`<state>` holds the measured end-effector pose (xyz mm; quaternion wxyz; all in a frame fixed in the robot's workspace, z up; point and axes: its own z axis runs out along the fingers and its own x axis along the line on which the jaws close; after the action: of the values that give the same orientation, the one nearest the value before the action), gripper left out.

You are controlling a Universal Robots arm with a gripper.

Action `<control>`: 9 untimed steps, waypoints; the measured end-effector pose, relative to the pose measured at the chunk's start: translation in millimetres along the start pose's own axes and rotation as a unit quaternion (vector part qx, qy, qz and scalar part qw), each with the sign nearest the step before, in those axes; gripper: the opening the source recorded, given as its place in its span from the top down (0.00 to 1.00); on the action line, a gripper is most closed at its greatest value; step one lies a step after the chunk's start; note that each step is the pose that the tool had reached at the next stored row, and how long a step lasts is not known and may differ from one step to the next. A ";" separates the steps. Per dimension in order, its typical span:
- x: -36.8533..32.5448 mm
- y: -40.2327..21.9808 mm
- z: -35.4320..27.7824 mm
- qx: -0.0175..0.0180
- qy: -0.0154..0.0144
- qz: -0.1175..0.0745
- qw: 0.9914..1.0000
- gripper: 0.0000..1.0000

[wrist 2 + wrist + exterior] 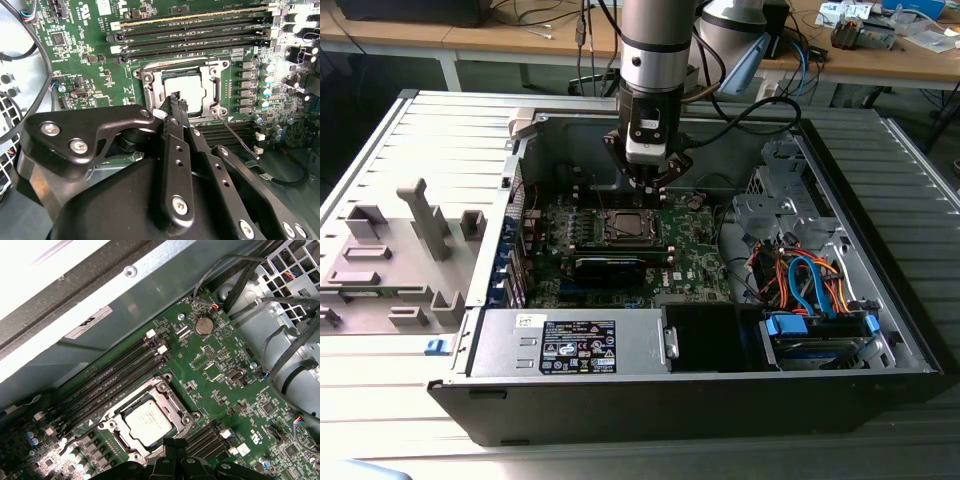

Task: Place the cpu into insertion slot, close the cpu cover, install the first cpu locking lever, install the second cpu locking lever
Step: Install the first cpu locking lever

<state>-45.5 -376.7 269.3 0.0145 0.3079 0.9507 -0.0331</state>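
The cpu (189, 89) lies with its silver-grey top up in the insertion slot (146, 76) on the green motherboard, also seen as the cpu (148, 422) in the first wrist view. The silvery cpu cover (214, 92) lies flat around it, and the chip shows through its window. A thin wire locking lever (235, 135) sticks out slantwise from one socket corner, away from the frame. My gripper (176, 97) hangs just above the socket's edge, its black fingers pressed together with nothing between them. In the exterior view the gripper (648, 185) stands over the socket (625, 228) inside the open case.
Long black memory slots (200, 37) run along both sides of the socket. A black card (610, 265) stands in front of it. Bundled cables (800, 280) and a drive cage (775, 200) fill the case on the exterior view's right. A grey fixture (390, 260) sits outside.
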 end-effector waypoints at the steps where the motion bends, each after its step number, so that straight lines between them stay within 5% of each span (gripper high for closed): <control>1: 0.0 0.0 0.0 0.000 0.000 0.000 1.000 0.89; 9: 0.0 0.0 0.0 0.000 0.000 -0.002 1.000 0.89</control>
<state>-45.5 -376.7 269.2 0.0146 0.3056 0.9515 -0.0331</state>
